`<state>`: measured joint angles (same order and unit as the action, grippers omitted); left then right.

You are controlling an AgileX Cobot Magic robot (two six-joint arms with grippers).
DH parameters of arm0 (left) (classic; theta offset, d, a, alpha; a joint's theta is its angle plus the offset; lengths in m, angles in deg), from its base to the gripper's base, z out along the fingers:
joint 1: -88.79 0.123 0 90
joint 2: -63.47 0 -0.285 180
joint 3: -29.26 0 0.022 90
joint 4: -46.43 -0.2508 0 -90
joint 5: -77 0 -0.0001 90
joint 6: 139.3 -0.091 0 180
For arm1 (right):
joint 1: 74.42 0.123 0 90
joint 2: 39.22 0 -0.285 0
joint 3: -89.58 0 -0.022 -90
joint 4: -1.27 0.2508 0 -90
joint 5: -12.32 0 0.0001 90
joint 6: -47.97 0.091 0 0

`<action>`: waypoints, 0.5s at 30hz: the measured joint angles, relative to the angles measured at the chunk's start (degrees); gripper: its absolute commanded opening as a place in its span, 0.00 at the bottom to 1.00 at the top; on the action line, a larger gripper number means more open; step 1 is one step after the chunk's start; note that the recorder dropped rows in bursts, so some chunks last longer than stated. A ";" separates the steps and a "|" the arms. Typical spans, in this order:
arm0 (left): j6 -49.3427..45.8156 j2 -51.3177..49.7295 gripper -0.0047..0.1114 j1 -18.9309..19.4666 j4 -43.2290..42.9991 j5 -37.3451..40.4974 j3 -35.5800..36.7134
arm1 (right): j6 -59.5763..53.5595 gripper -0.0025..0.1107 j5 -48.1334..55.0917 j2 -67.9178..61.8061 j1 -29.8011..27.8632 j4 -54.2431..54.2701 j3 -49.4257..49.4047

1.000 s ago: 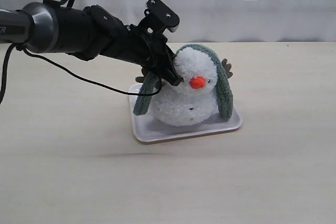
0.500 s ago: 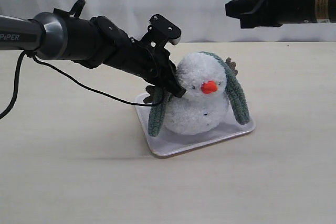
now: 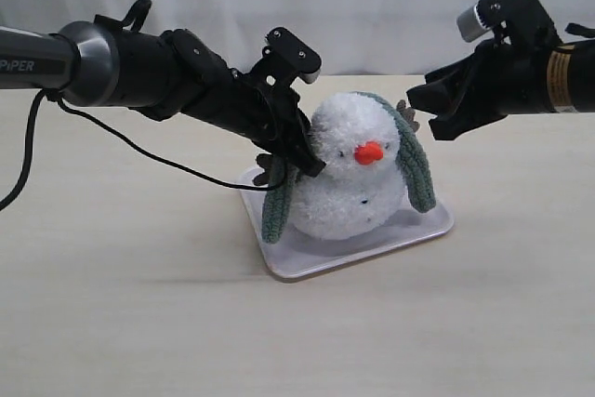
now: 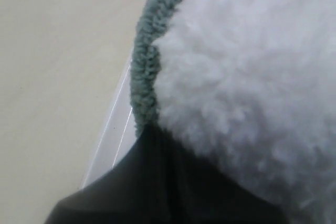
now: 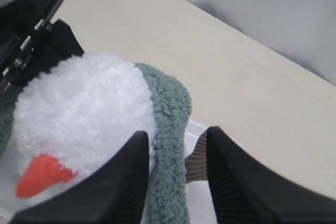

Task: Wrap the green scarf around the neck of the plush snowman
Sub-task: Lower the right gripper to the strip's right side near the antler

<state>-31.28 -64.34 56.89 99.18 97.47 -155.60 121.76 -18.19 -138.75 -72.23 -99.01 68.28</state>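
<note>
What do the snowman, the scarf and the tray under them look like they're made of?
The plush snowman looks like soft white synthetic fleece, going by its fluffy, matte pile. The green scarf seems to be fuzzy knit or chenille-like yarn, nubbly and matte. The tray is probably smooth pale plastic with a slight sheen, though it could be coated metal.

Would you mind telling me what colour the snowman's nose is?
Orange. The snowman's nose shows best in the exterior view.
</note>
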 measured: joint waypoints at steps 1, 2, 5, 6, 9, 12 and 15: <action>0.00 0.00 0.04 0.00 -0.55 0.00 0.00 | -0.61 0.36 0.15 0.00 0.00 0.00 -0.28; 0.00 0.00 0.04 0.00 -1.27 0.00 0.00 | -1.01 0.36 0.28 -0.12 0.00 0.00 -0.41; 0.00 0.00 0.04 0.00 -3.23 0.00 0.00 | -1.63 0.36 0.40 -1.88 0.00 0.09 -0.41; 0.00 0.00 0.04 0.00 -3.50 0.00 0.00 | -1.91 0.36 0.40 -2.82 0.00 0.09 -0.41; 0.00 0.00 0.04 0.00 -3.92 0.00 0.00 | -3.41 0.36 0.82 -5.24 0.00 0.09 -0.54; 0.00 0.00 0.04 0.00 -4.07 0.00 0.00 | -4.42 0.36 2.11 -5.81 0.00 0.09 -0.54; 0.00 0.00 0.04 0.00 -4.07 0.00 0.00 | -4.47 0.36 2.51 -6.52 0.00 0.09 -0.54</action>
<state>-31.28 -64.34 56.89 95.11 97.47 -155.60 117.30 -15.68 -145.27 -72.23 -98.92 67.74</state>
